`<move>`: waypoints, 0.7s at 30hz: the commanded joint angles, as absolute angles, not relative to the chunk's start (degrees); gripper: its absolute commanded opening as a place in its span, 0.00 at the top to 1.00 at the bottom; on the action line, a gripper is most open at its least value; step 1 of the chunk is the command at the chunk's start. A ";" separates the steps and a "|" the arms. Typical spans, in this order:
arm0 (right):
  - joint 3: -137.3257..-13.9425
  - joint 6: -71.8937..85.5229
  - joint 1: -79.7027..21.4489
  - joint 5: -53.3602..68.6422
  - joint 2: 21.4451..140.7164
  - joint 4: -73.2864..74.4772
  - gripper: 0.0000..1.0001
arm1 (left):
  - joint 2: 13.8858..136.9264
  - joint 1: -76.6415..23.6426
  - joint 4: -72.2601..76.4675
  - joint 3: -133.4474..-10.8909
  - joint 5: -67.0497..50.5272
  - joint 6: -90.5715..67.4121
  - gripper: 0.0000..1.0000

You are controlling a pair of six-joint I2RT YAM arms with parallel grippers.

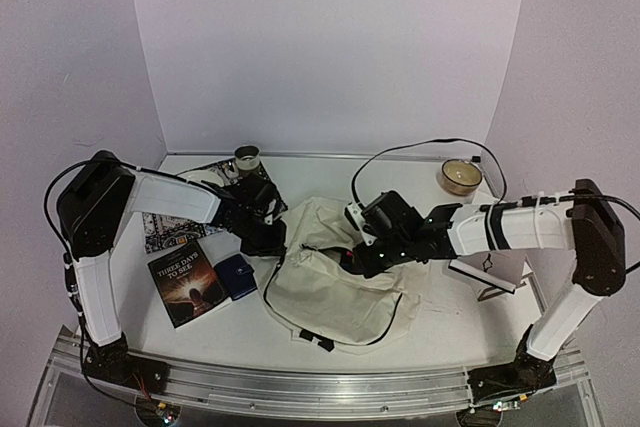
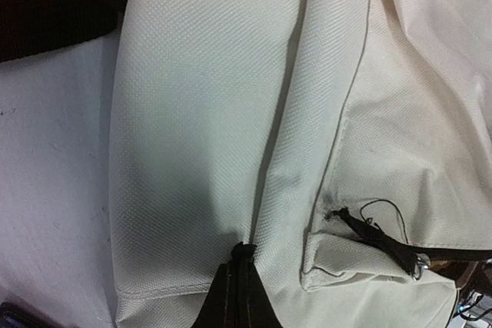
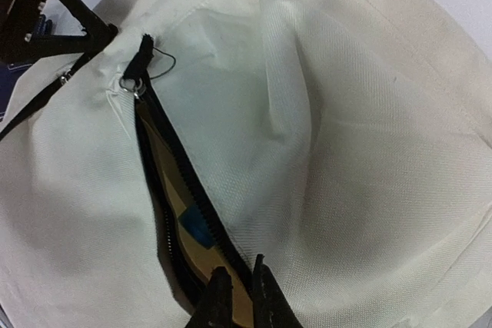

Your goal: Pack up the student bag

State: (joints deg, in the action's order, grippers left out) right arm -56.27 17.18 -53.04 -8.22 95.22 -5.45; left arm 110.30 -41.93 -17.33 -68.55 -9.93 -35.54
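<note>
The white desk (image 1: pixel 440 332) carries the student bag (image 1: pixel 335 277), a cream fabric backpack lying flat and rumpled at the middle of the desk, between the two arms, with a black strap trailing off its near edge. The left gripper (image 1: pixel 268 237) reaches in from the left to the bag's left edge. In the left wrist view its jaws are pressed together on a fold of the cream fabric, which gathers into them (image 2: pixel 240 266). The right gripper (image 1: pixel 352 259) comes in from the right over the bag's middle. In the right wrist view its jaws stand a narrow gap apart astride the black zipper (image 3: pixel 165 167), whose edge runs down between them (image 3: pixel 241 278); whether they pinch it I cannot tell. The zipper is open, and something tan with a blue patch shows inside. Left of the bag lies a dark book (image 1: pixel 188 287), face up, with a patterned sheet (image 1: pixel 170 227) on its far side under the left arm. A white flat object (image 1: pixel 485 277) lies under the right arm. A shallow bowl (image 1: pixel 461 176) stands at the far right, a can (image 1: pixel 247 158) at the far left, and a small dark-blue object (image 1: pixel 237 275) sits between book and bag.
</note>
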 commanded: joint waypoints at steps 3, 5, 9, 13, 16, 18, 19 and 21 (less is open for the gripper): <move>-62.34 14.87 -52.93 -4.22 90.46 2.88 0.67 | 104.52 -42.18 -14.40 -67.94 -14.12 -35.26 1.00; -64.35 14.27 -52.99 -3.08 90.29 4.83 0.63 | 103.32 -42.21 -14.05 -67.38 -14.20 -35.43 1.00; -69.86 12.89 -52.95 -0.71 91.72 8.04 0.59 | 101.31 -42.19 -13.47 -66.55 -14.39 -35.62 1.00; -76.04 11.95 -52.96 1.34 96.56 10.17 0.58 | 100.36 -42.20 -13.43 -65.85 -13.96 -35.96 1.00; -81.21 11.56 -52.97 2.95 101.10 10.90 0.58 | 100.06 -42.19 -13.45 -64.82 -13.12 -36.46 1.00; -84.00 11.29 -52.94 3.90 104.17 11.16 0.58 | 99.94 -42.19 -13.44 -63.97 -12.33 -36.85 1.00; -85.06 11.20 -52.97 4.10 105.84 11.38 0.58 | 99.93 -42.18 -13.45 -63.53 -11.94 -37.02 1.00; -87.02 11.16 -52.92 4.20 108.24 11.72 0.59 | 100.06 -42.16 -13.43 -62.66 -11.41 -37.30 1.00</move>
